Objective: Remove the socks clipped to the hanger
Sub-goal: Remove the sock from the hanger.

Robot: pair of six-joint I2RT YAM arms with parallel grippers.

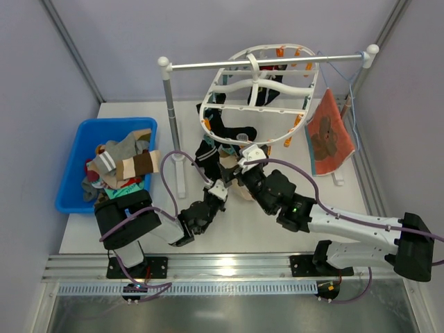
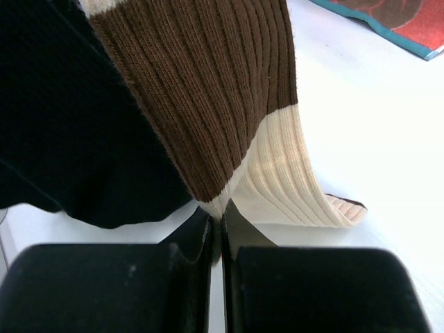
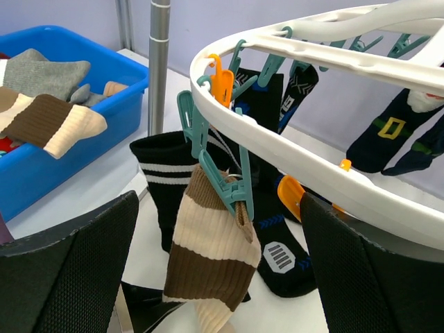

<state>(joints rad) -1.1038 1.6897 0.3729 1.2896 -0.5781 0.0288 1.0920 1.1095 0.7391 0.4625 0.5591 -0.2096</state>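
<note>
My left gripper [image 2: 222, 225] is clamped tight, with the lower edge of the brown-and-cream sock [image 2: 208, 104] nipped right at its tips. My right gripper [image 3: 218, 208] stands wide open. That same sock hangs just ahead, between its fingers [image 3: 76, 270], pinned by a teal clip [image 3: 222, 180] on the white hanger [image 3: 361, 198]. Beyond the clip, dark socks [image 3: 267, 104] dangle from the far side of the frame. Off to the gripper's left sits the blue bin [image 3: 111, 97], piled with others.
</note>
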